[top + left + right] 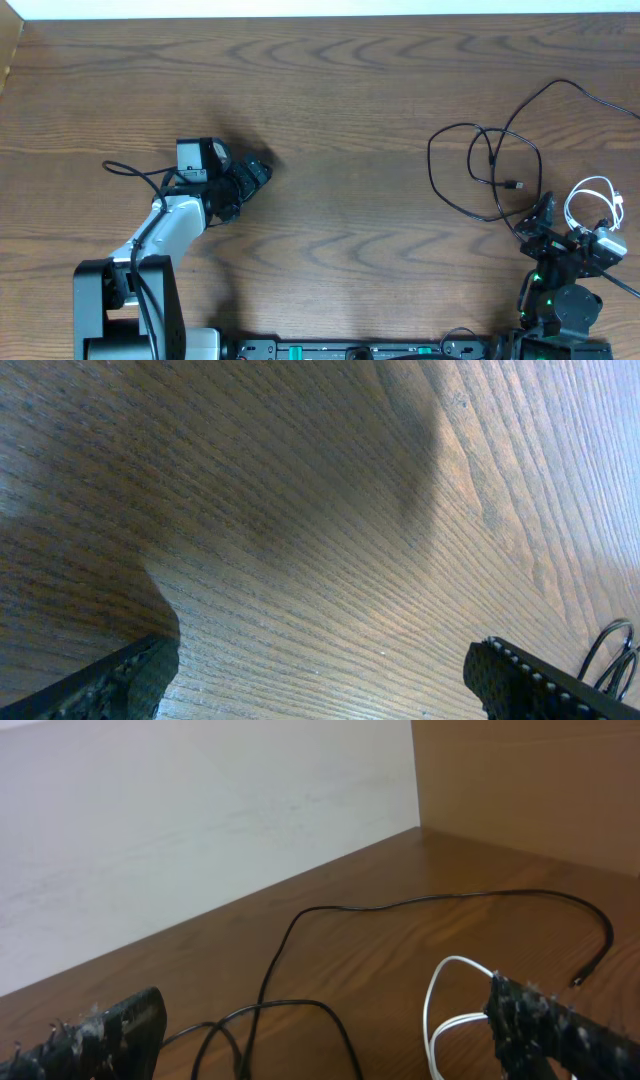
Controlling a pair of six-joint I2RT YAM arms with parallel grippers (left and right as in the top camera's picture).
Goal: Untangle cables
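Seeing both tools wide open with nothing held. The left gripper (257,171) sits on the left half of the table (360,90), well apart from the cables. In its wrist view we get only bare wood grain between the two fingers (115,678). A thin dark wire loop (610,650) shows at the lower right edge, and we can't tell what it belongs to.

The right gripper (541,211) is low on the right side, jaws spread and pointing toward the far table edge. We see no contact with any cord.

The black cables (487,160) lie on the right part of the table as overlapping loops, crossing each other near the top of the pile. One strand runs up and off toward the right edge. A small plug end (515,185) lies inside the loops, near the right gripper's tips.

The white cable (590,198) is a short coil just right of the right gripper, beside the wrist and apart from the main black loops in the overhead view.

In the right wrist view the black cables (400,905) arc across the wood ahead of the open fingers (115,1028), with one plug tip (578,982) lying at the right. The white cable (438,988) loops just beside the right-hand finger, and we can't tell whether it touches. A pale wall (200,810) and a brown panel (530,780) stand behind the table edge.
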